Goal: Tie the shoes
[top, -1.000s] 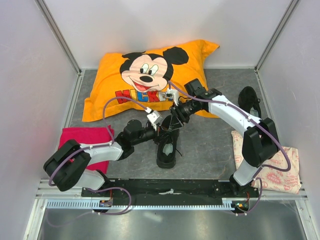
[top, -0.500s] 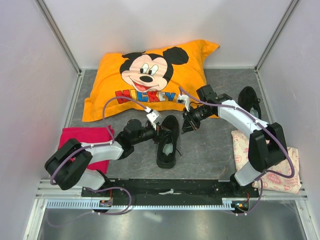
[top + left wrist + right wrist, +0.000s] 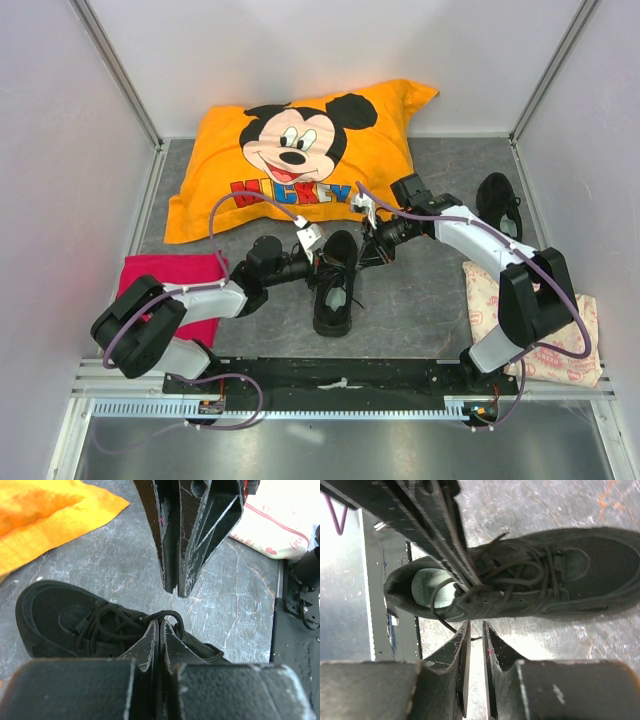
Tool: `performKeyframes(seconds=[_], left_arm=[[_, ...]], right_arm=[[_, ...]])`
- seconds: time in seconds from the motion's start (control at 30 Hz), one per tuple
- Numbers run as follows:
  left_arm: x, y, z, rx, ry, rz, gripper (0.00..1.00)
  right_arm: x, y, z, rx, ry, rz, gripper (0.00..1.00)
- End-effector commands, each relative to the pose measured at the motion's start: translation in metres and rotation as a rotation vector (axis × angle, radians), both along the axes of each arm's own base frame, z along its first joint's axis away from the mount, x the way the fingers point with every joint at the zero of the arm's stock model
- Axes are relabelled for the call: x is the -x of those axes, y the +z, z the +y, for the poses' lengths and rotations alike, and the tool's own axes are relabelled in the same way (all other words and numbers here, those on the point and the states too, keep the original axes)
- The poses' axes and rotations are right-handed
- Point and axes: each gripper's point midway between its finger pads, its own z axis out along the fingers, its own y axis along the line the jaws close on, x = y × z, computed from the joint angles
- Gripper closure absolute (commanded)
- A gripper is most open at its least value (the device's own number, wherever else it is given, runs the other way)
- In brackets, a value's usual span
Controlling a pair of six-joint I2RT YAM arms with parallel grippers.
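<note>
At the left a red cloth (image 3: 170,285) is seen on the counter (image 3: 420,300). The left claw (image 3: 318,262) is pressed closed on a lace loop (image 3: 167,616) of the centre shoe (image 3: 336,285). The right claw (image 3: 367,252) is held nearly closed just beside that shoe's laces, nothing visibly between its jaws. A second shoe (image 3: 499,204) lies far right.

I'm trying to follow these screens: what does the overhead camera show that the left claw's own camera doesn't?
Only the overhead view shows the Mickey pillow's face, a red cloth, a second black shoe at far right, and both arms whole. Only the left wrist view shows the lace loop close up, right at the left claw. Both show the middle shoe, the grey table and the right claw.
</note>
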Motion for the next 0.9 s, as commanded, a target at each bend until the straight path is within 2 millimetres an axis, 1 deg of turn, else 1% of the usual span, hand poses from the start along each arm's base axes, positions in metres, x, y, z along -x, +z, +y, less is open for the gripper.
performKeyframes(seconds=[0.0,0.1,0.2,0.33,0.57,0.87], left_arm=[[-0.001,0.012,-0.009,0.002,-0.07,-0.09,0.98],[-0.003,0.013,-0.009,0.004,-0.072,-0.094,0.99],[-0.003,0.012,-0.01,0.003,-0.079,-0.094,0.98],[-0.004,0.012,-0.01,0.001,-0.084,-0.097,0.98],[-0.004,0.012,-0.01,0.0,-0.1,-0.103,0.99],[-0.004,0.012,-0.007,0.001,-0.113,-0.107,0.99]], right_arm=[[0.008,0.019,0.012,-0.101,0.109,-0.129,0.78],[0.01,0.018,0.017,-0.102,0.143,-0.163,0.8],[0.007,0.016,0.02,-0.102,0.147,-0.186,0.83],[0.006,0.013,0.022,-0.092,0.155,-0.208,0.84],[0.006,0.012,0.022,-0.095,0.165,-0.213,0.84],[0.007,0.006,0.018,-0.082,0.192,-0.247,0.8]])
